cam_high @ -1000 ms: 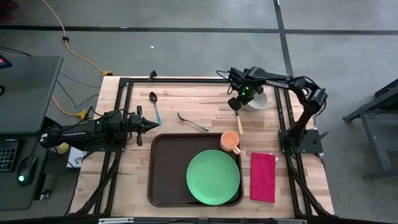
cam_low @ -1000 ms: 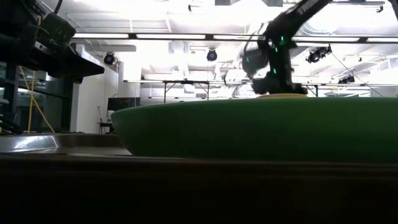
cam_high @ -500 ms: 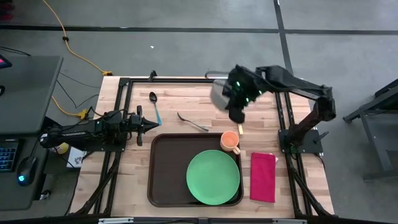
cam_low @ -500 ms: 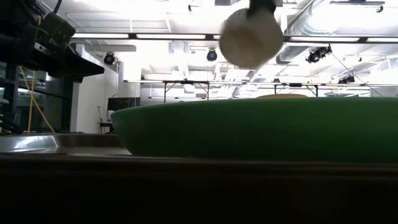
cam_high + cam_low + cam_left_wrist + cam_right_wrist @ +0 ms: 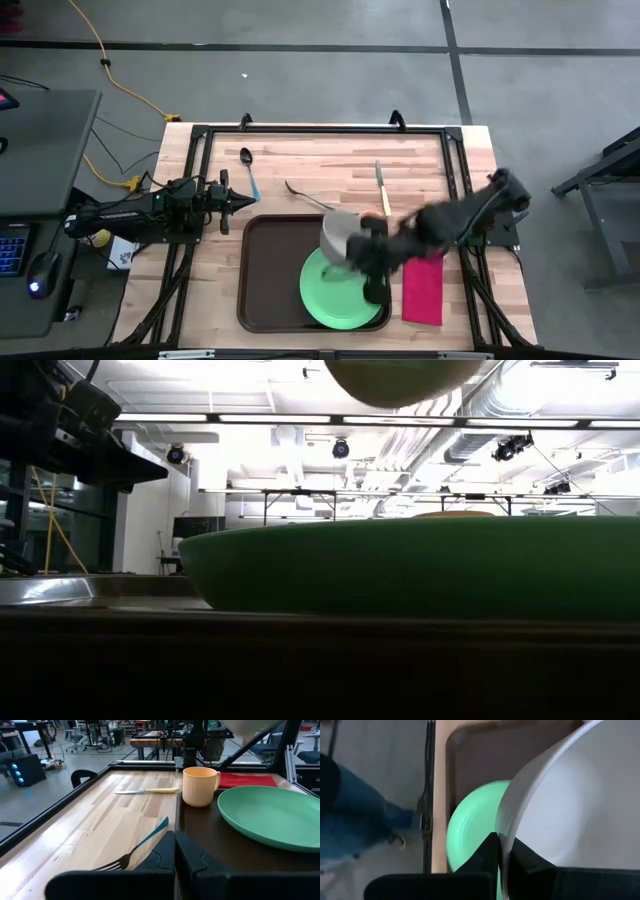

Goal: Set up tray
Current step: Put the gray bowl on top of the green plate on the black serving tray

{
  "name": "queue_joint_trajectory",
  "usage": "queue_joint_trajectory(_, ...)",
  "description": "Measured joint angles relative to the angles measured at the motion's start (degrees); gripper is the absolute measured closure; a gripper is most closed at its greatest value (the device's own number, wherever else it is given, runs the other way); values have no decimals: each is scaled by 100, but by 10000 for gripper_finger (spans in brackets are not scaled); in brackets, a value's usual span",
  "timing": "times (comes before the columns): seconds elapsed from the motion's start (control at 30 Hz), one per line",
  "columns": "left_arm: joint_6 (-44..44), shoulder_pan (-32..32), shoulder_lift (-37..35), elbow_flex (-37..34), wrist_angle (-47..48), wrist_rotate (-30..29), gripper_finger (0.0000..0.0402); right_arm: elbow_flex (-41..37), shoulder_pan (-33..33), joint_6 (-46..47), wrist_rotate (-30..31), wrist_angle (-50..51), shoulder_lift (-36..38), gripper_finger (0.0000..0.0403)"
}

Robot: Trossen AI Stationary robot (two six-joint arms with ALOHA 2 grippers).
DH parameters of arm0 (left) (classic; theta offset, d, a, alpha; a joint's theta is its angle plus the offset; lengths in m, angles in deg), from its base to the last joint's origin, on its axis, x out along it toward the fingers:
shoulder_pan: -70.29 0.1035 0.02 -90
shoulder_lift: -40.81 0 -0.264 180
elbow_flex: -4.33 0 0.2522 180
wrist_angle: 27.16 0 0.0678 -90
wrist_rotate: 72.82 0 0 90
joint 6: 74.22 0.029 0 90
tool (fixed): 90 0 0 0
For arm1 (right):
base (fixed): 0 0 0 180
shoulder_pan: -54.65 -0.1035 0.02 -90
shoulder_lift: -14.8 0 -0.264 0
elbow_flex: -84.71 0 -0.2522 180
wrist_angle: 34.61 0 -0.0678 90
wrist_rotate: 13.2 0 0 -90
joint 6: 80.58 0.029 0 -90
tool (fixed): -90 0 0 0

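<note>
1. High: brown plastic tray (image 5: 268, 280), rounded corners, long axis across the table, near edge; round green plate (image 5: 335, 295) inside.
2. Low: plate rim fills view.
3. Left wrist: left gripper (image 5: 174, 851) pinched together, empty.
4. Right wrist: right gripper (image 5: 504, 851) clamps white bowl (image 5: 570, 805) rim above tray.

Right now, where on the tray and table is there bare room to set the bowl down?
The tray is bare on its left half, between its left rim and the green plate. The table is bare along its far strip beyond the spoon, fork and knife. It is crowded at the tray's right, where the right gripper holds the white bowl over plate and cup.
</note>
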Motion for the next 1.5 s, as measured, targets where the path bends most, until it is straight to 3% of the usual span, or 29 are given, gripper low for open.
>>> queue_joint_trajectory(0.17, -21, 1, 1, 0, 0, -2, 371, -6, -522, 552, -24, 168, -818, 403)
queue_joint_trajectory(0.47, -171, 1, -1, -1, 1, -38, 371, -4, -675, 2256, -1, 248, -1673, 403)
queue_joint_trajectory(0.83, -155, 0, 0, 0, 0, 3, 371, 2, -677, 2513, -73, -121, -2167, 403)
queue_joint_trajectory(1.1, -157, 1, 0, -1, -2, 7, 371, 2, -677, 2516, -628, -449, -2404, 402)
queue_joint_trajectory(1.5, -157, 0, 1, -1, -2, 18, 371, 2, -635, 2658, -702, -373, -2444, 402)
